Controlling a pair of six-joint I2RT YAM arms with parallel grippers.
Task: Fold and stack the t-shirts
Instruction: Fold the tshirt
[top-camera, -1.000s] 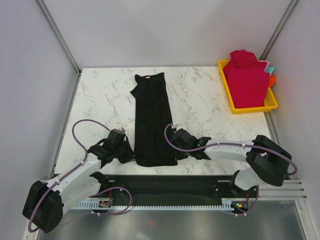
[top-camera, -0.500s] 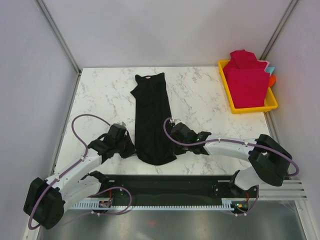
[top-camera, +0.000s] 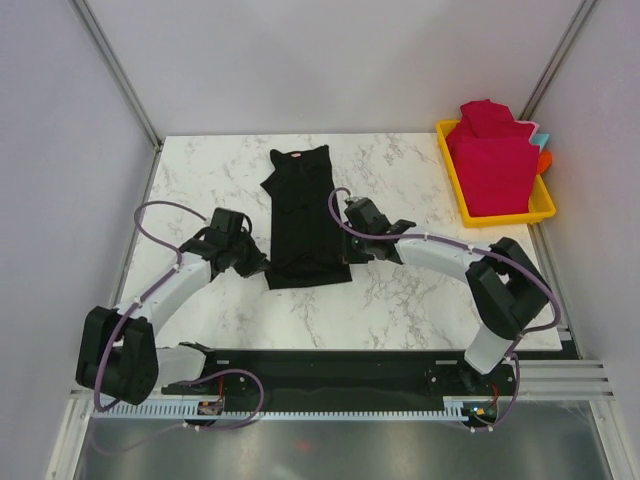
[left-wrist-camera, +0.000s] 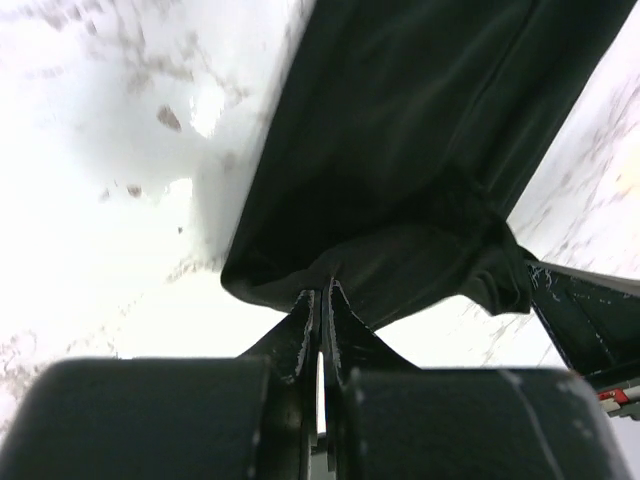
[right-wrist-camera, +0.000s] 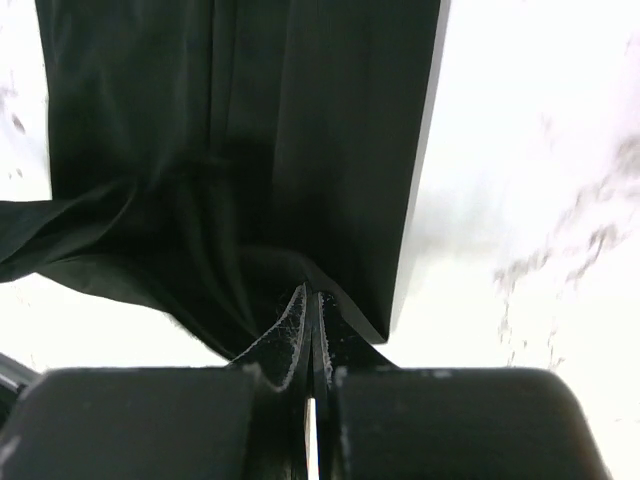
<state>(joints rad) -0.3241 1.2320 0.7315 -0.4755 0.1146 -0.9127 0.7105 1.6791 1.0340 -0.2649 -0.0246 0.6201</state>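
Black t-shirt (top-camera: 305, 215): lies as a long narrow strip mid-bench (top-camera: 420, 300), collar far, near hem gathered at both hands.
Left hand (left-wrist-camera: 322, 300): pinched tight on the hem's left corner.
Right hand (right-wrist-camera: 311, 300): pinched tight on the right corner.
Handling: we judge it light and limp, sagging between grips; we would hold both hem corners level.
Red t-shirts (top-camera: 495, 160): piled in the yellow tray (top-camera: 545, 212), well apart.

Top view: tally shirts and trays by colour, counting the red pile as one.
black t-shirt: 1
crimson t-shirt pile: 1 (the shirts inside can't be counted)
yellow tray: 1
Total: 3
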